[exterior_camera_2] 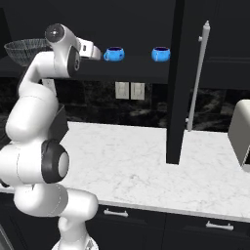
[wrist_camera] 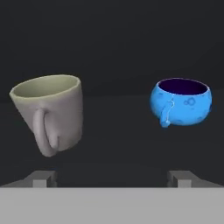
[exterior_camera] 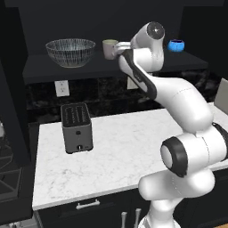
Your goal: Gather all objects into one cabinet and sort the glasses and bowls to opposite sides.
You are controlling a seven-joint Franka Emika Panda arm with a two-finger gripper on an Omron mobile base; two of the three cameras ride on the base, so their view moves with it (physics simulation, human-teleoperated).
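Through the hand view I saw the gripper (wrist_camera: 112,177) spread wide, its two finger tips (wrist_camera: 41,178) standing far apart at the bottom with nothing between them. Just beyond the left tip stood the beige cup (wrist_camera: 51,111), tilted in that view, its handle turned toward me. Beyond the right tip sat a blue bowl (wrist_camera: 181,103) with a dark inside and a small handle; the two stood apart, not touching. The shelf under them was dark grey.

In the left base view the wrist covered the cup's right side, and the arm hid the near blue bowl; the clear glass bowl (exterior_camera: 71,51) stood left of the cup on the cabinet shelf (exterior_camera: 53,69), and a second blue bowl (exterior_camera: 176,45) showed past the arm. From the right base view both blue bowls lined the shelf, the clear bowl half hidden behind the arm. The cabinet door (exterior_camera_2: 176,78) stood open edge-on, its white handle (exterior_camera_2: 197,73) beside it. A toaster (exterior_camera: 76,127) stood on the counter (exterior_camera: 124,147).
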